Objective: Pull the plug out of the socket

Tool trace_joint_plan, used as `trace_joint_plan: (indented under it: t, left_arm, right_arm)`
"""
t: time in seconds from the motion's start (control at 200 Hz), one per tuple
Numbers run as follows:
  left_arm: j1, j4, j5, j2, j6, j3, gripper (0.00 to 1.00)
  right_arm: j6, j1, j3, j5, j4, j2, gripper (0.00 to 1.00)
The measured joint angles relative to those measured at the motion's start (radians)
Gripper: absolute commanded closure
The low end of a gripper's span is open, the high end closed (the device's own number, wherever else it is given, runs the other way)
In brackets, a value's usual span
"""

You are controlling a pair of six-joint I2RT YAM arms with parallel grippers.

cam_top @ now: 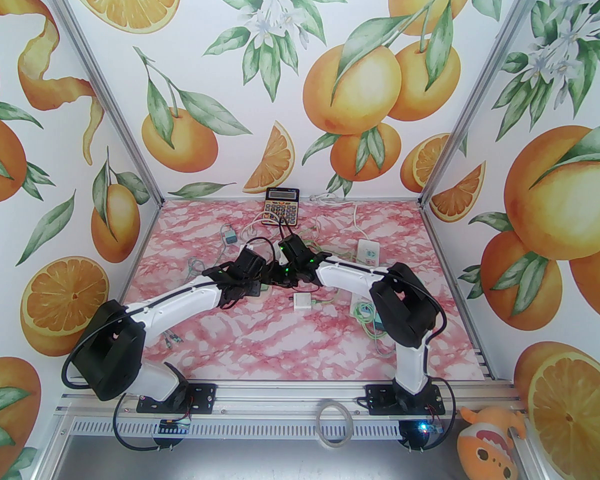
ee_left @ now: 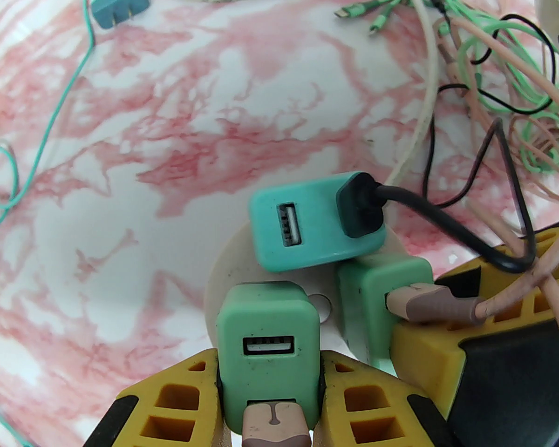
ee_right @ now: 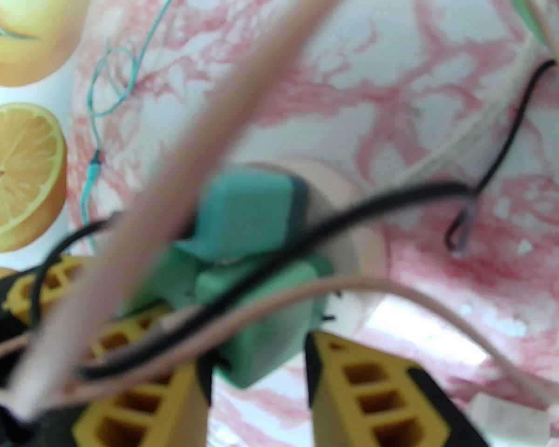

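Yellow fingers (ee_left: 177,398) of the left gripper (ee_left: 268,366) clench the green plug (ee_left: 265,314), which stands on the round white socket (ee_left: 221,277) at mid-table. Right gripper (ee_right: 256,356) grasps a second green charger (ee_right: 261,328) just beside it. Behind both sits a teal charger (ee_left: 307,226) carrying a black cable (ee_left: 424,212).

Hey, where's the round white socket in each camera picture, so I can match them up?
Top external: the round white socket is a sliver mid-table, left of the white square block.
Left wrist: socket bottom centre, under the green chargers.
Right wrist: socket centre, blurred, behind the chargers.
Shared landmark: the teal charger with the black cable, sitting on it.
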Motion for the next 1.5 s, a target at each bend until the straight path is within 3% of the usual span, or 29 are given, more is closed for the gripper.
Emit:
trace_joint_plan:
  t: [0.475,0.61,0.866,1.096,1.126,1.501]
  left_arm:
    - [-0.006,-0.035,-0.027,0.001,0.023,0.021,0.94]
    - [-0.004,-0.042,-0.003,-0.028,0.025,0.034,0.94]
    - [-0.006,-0.028,0.055,-0.069,0.042,0.097,0.94]
    - [-0.006,-0.041,0.066,-0.069,0.066,0.158,0.94]
    - [-0.006,-0.044,0.066,-0.069,0.069,0.167,0.94]
    - [-0.019,-0.063,0.061,-0.077,0.102,0.225,0.94]
  right_arm:
    - [-0.002,0.001,0.011,0.005,-0.018,0.001,0.59]
    - [-0.018,0.001,0.024,0.023,-0.046,0.000,0.53]
    - [-0.053,-0.002,0.043,0.101,-0.137,-0.023,0.30]
    - [-0.066,-0.022,-0.016,0.169,-0.173,-0.159,0.15]
    - [-0.069,-0.026,-0.033,0.176,-0.171,-0.190,0.01]
    - [-0.066,-0.115,-0.221,0.271,-0.115,-0.466,0.00]
